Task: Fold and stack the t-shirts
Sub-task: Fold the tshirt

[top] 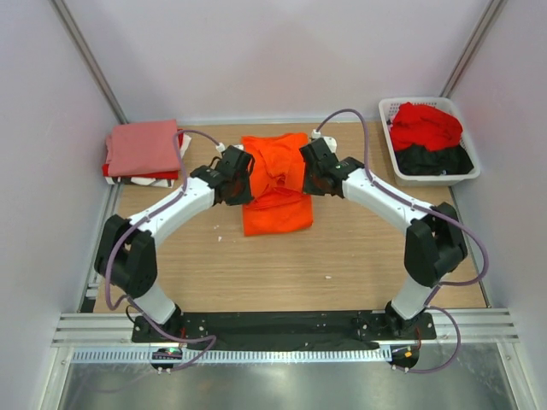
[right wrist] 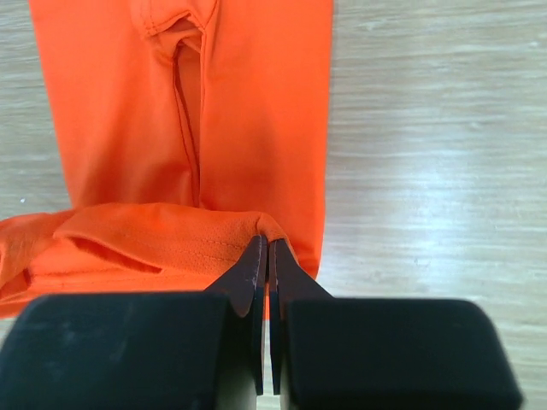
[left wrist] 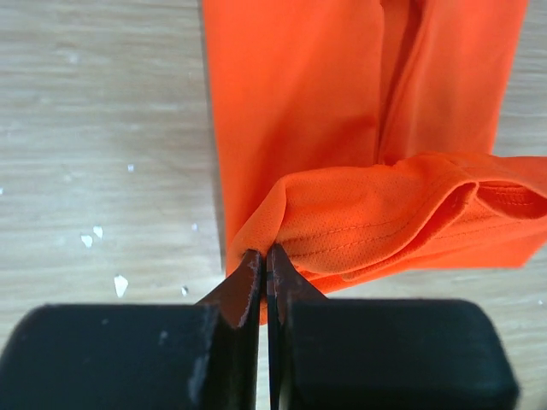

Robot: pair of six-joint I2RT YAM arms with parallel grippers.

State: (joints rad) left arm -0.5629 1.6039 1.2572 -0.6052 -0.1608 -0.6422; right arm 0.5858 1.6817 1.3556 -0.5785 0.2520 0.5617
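Orange shirt (top: pixel 275 184) lies mid-tabletop (top: pixel 359 256) between the arms, folded into a long strip. The left hand (left wrist: pixel 265 265) and right hand (right wrist: pixel 267 254) are each clamped on one corner of its lifted end. Carry both corners level and at equal pace over the flat part. Align the edges before release, otherwise the fold will likely skew.

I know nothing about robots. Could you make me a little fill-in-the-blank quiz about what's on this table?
The left gripper and the right gripper are each shut on the middle t-shirt, whose colour is ____.
The folded stack at the far left has a ____ shirt on top.
The basket holds a red shirt and a ____ one.
Missing words: orange; pink; black.
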